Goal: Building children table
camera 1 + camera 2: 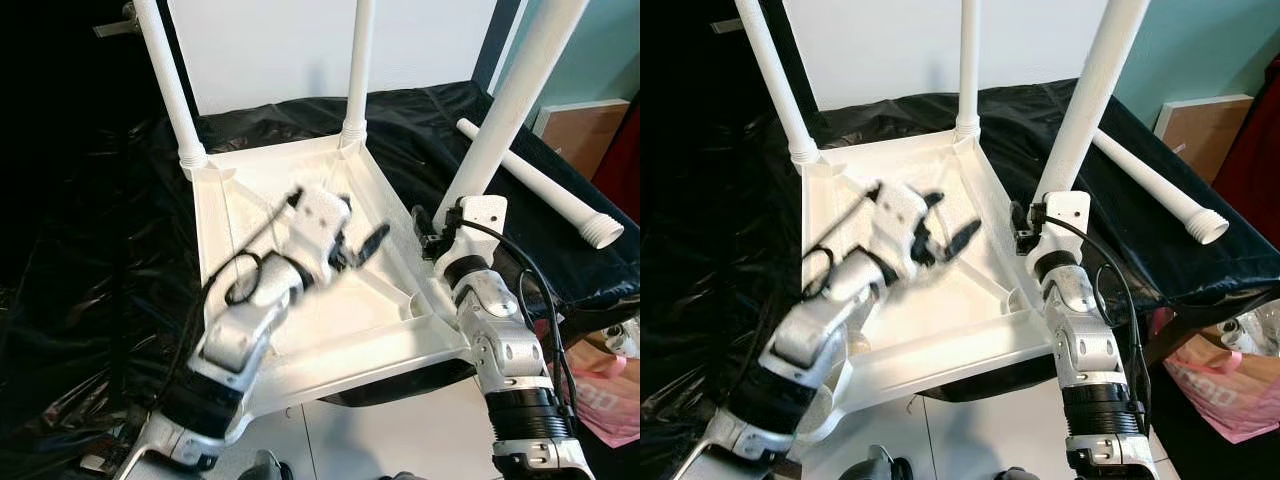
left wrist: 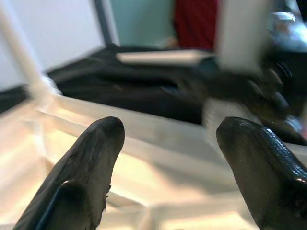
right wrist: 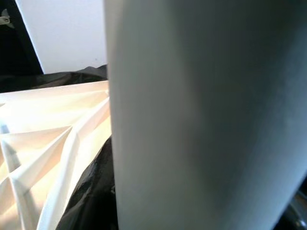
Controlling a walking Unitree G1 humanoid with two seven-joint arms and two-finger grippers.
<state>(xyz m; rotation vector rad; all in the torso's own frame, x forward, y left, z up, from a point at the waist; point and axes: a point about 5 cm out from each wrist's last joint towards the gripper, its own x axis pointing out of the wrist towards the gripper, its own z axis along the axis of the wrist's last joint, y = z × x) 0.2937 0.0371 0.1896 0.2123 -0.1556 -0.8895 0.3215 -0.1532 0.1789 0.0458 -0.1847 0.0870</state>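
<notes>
Left claw (image 1: 362, 247) hovers spread over the upturned white tabletop (image 1: 300, 330); right claw (image 1: 432, 235) grips a table leg (image 1: 510, 105).

Motion blur smears the left gripper (image 1: 362, 250); beside the right gripper, the white plastic table leg (image 3: 206, 115) hides its fingers.

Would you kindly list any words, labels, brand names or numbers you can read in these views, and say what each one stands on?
Only the pale letters on the pink bag can be partly read, as "OD": the upturned white table top, its legs, the loose leg on the black sheet and both arms carry no legible text.
</notes>
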